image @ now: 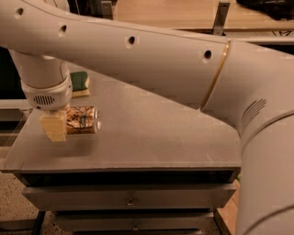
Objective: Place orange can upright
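Note:
The orange can lies on its side, patterned orange-brown with its silver end pointing right, at the left of the grey table. My gripper hangs from the white wrist at the far left, and its cream finger covers the can's left end. The gripper is shut on the can and holds it horizontal, just above the tabletop. The far finger is hidden behind the can.
A green and yellow sponge lies on the table behind the gripper. My big white arm spans the view above the table. Drawers sit under the table's front edge. A wooden counter runs behind.

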Controlling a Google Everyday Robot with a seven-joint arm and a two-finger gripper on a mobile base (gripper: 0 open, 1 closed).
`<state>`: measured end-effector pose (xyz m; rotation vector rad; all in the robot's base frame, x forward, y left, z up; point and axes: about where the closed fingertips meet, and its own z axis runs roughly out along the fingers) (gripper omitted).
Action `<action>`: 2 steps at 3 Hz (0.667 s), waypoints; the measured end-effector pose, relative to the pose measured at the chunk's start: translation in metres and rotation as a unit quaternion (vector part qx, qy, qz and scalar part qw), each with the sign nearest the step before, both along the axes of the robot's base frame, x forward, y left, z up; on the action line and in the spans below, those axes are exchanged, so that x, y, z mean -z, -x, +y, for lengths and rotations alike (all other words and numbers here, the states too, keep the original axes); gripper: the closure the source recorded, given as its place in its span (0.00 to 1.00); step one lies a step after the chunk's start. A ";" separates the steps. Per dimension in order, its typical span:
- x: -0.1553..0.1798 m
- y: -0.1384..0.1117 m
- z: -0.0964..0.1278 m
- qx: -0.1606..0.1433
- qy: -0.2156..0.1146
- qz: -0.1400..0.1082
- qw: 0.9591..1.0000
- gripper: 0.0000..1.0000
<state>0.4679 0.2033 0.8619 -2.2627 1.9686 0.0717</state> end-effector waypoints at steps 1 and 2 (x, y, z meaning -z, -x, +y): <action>-0.033 0.006 -0.017 -0.025 -0.040 -0.036 0.998 1.00; -0.039 -0.008 -0.018 -0.021 -0.068 -0.058 0.996 1.00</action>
